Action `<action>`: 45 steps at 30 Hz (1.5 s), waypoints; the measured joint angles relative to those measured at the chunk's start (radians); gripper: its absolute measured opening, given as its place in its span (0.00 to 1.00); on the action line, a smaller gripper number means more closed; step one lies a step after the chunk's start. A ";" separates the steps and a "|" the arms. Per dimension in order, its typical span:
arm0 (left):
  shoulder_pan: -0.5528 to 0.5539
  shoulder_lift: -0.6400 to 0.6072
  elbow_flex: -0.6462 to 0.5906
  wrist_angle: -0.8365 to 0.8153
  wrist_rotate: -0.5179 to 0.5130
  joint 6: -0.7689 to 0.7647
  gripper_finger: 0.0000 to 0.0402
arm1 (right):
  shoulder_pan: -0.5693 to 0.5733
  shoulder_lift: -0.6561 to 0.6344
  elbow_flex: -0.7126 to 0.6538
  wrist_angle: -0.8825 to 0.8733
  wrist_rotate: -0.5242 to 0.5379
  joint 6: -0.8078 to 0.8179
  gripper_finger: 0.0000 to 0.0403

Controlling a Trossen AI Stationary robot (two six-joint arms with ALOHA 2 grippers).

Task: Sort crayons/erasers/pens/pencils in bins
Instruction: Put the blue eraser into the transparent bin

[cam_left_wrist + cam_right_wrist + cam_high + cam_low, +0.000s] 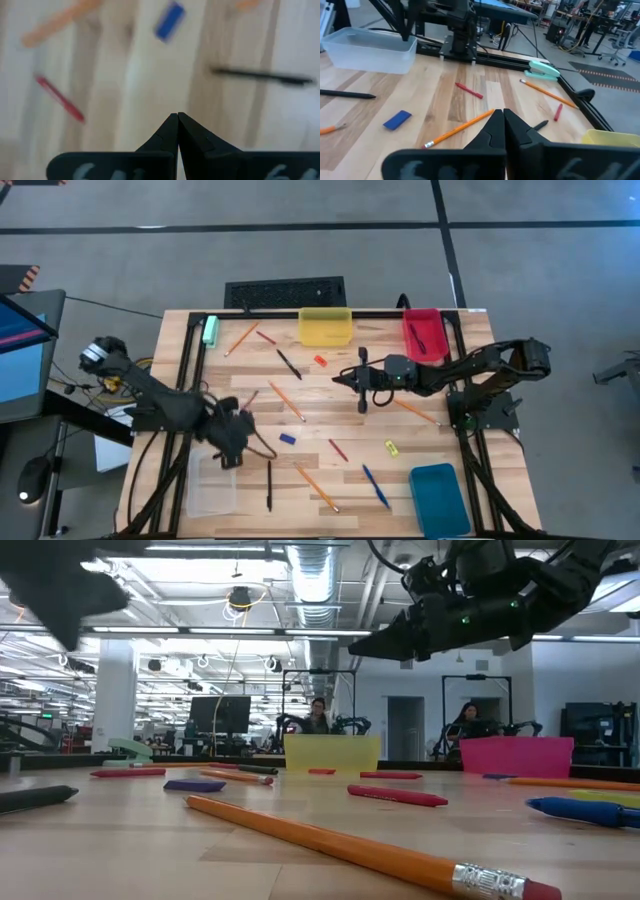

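Note:
My left gripper point(245, 438) point(177, 119) is shut and empty, hovering by the clear bin point(210, 483). Ahead of it lie a blue eraser point(170, 21), a red crayon point(60, 98) and a black pen point(262, 76). My right gripper point(340, 377) point(499, 115) is shut and empty, held above the table's middle near the red-orange eraser point(320, 361). An orange pencil point(460, 129) lies below it. Pencils point(315, 488), pens point(375, 485), crayons point(338, 448) and a yellow eraser point(391, 447) lie flat and scattered. The yellow bin point(325, 327), red bin point(422, 333) and teal bin point(438, 498) stand near the table's edges.
A pale-green stapler point(210, 330) lies at the far left corner. A dark pen lies in the red bin. A black keyboard point(285, 292) sits beyond the far edge. In the low view a long pencil point(350, 845) lies in the foreground, and people sit in the room behind.

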State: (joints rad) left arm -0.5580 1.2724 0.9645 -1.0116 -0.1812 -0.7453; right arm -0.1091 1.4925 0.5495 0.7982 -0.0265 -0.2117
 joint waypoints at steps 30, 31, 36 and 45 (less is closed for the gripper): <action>-0.202 0.201 0.020 -0.064 -0.031 -0.311 0.00 | 0.064 0.000 0.000 0.026 0.021 -0.058 0.01; -0.203 0.201 0.029 -0.074 -0.036 -0.306 0.00 | 0.068 0.000 0.000 0.025 0.030 -0.058 0.01; -0.199 0.201 0.098 -0.121 -0.143 -0.215 0.00 | 0.091 0.000 0.000 0.024 0.038 -0.058 0.01; 0.007 0.202 0.050 0.190 -0.218 0.244 0.00 | 0.130 0.001 -0.061 0.073 0.032 -0.025 0.01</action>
State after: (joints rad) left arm -0.5509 1.4746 1.0142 -0.8221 -0.3988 -0.5011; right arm 0.0208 1.4937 0.4887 0.8715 0.0059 -0.2363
